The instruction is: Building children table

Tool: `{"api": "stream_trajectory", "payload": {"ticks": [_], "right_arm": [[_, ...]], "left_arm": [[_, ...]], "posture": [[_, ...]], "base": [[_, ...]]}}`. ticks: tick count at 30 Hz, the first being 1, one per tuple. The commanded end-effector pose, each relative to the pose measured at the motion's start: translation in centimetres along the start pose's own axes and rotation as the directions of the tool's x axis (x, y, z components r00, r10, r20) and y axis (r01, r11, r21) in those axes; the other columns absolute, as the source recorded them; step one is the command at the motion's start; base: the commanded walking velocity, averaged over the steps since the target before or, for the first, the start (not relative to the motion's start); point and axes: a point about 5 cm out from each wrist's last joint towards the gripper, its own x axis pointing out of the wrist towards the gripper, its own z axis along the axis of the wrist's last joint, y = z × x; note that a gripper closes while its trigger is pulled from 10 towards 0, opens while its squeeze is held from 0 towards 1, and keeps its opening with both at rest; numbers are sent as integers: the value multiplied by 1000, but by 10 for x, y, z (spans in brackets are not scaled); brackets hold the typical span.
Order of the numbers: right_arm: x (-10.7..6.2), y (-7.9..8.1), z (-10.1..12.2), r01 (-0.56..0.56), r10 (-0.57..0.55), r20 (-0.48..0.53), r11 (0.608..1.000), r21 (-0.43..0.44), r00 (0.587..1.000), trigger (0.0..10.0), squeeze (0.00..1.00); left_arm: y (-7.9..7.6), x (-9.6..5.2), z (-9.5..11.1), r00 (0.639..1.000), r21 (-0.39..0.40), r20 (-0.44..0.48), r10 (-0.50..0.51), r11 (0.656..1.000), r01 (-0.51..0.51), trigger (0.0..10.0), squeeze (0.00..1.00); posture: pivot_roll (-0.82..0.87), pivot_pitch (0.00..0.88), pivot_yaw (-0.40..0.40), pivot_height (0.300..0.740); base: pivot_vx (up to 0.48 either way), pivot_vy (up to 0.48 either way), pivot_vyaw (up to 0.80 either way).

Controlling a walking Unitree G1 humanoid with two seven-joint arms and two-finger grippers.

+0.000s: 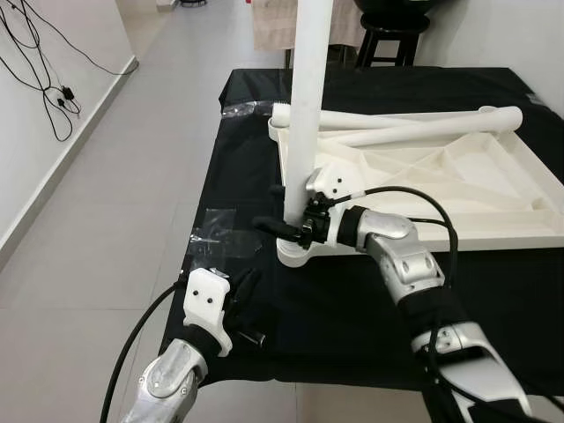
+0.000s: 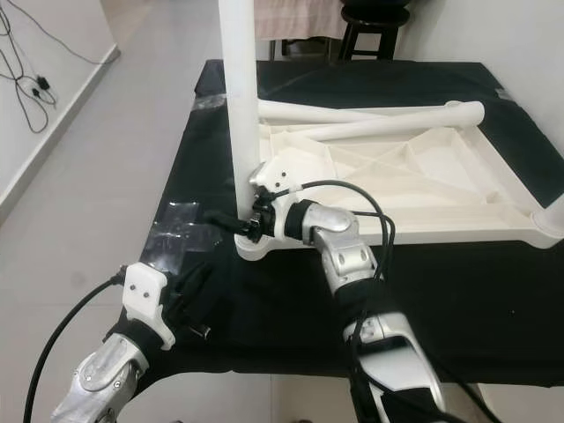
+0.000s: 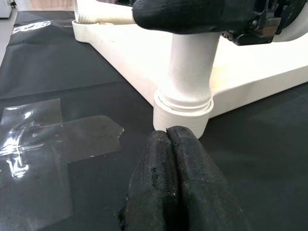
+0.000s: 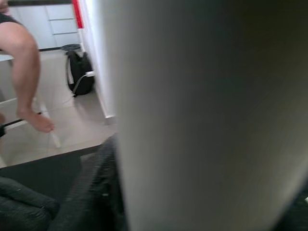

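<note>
An upside-down white tabletop [image 1: 520, 176] lies on a black-covered table [image 1: 352, 308]. One white table leg [image 1: 306, 132] stands upright in the near-left corner socket [image 1: 295, 254]. My right gripper [image 1: 284, 226] is shut on this leg just above the socket; one black finger [image 3: 178, 14] crosses its front, and the leg [image 4: 207, 115] looms close in the right wrist view. My left gripper [image 1: 244, 295] rests on the cloth just in front of the socket [image 3: 182, 115], its fingers [image 3: 168, 183] shut on nothing. Two loose white legs [image 1: 423, 123] lie across the tabletop's far side.
Clear tape patches [image 1: 216, 231] stick to the cloth left of the socket. A dark stool [image 1: 392, 35] stands behind the table. Tiled floor [image 1: 106, 220] and a wall with cables [image 1: 53, 88] lie to the left. A person's bare leg [image 4: 24, 62] and a backpack [image 4: 79, 72] are nearby.
</note>
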Motion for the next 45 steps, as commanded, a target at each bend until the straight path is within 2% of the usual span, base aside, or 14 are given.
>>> {"api": "stream_trajectory", "payload": {"ticks": [1,13,16,18,19,20,32,33,34,35,36,42,43,45], "right_arm": [[9,9,0,-84,84,9,996,-8,996,0,0],[-1,6,-12,61,-61,-18,998,-6,998,0,0],[-6,13,-34,255,-253,-86,967,8,963,0,0],[-10,20,-49,609,-601,-108,789,82,792,0,0],[-10,20,-49,609,-601,-108,789,82,792,0,0],[-14,24,-53,729,-719,-126,669,143,684,0,0],[14,57,-55,639,-630,-117,766,69,768,0,0],[16,54,-50,625,-617,-103,777,77,780,9059,0],[18,50,-43,589,-586,-61,801,105,808,10000,376],[18,50,-43,589,-586,-61,801,105,808,10000,376],[20,48,-30,532,-536,-7,837,127,844,10000,1000],[19,43,-15,413,-422,52,902,124,905,10000,1000],[16,39,-7,334,-344,80,936,112,936,10000,55],[13,36,-2,280,-289,97,955,101,952,10000,55]], "left_arm": [[-1,-1,-5,1000,-6,-22,1,1000,-1,10000,0],[-1,-2,-5,1000,-13,-20,-1,1000,1,10000,0],[0,-3,-4,1000,-14,-19,-2,1000,2,10000,0],[2,-4,-3,1000,-14,-20,-1,1000,1,10000,0],[2,-4,-3,1000,-14,-20,-1,1000,1,10000,0],[2,-4,-3,1000,-14,-20,-1,1000,0,10000,0],[4,-3,-3,1000,-14,-21,0,1000,0,10000,0],[4,-3,-3,1000,-12,-20,3,1000,-3,10000,0],[4,-2,-3,1000,-11,-19,5,1000,-6,10000,0],[4,-2,-3,1000,-11,-19,5,1000,-6,10000,0],[4,-2,-3,1000,-12,-17,6,1000,-6,10000,0],[4,-1,-4,1000,-17,-16,2,1000,-2,10000,0],[3,0,-4,1000,-20,-15,1,1000,-1,10000,0],[3,0,-4,1000,-21,-15,0,1000,-1,10000,0]], "posture": [[70,101,-4,740],[65,108,-3,740],[53,121,-5,740],[46,126,-3,740],[46,126,-3,740],[46,126,-3,740],[52,126,-5,740],[55,125,-7,740],[54,124,-7,740],[54,124,-7,740],[53,123,-7,740],[48,119,-7,740],[46,117,-11,740],[46,117,-11,740]], "base": [[0,0,0],[0,0,0],[0,0,0],[0,0,0],[0,0,0],[0,0,0],[0,0,0],[0,0,0],[0,0,0],[0,0,0],[0,0,0],[0,0,0],[0,0,0],[0,0,0]]}}
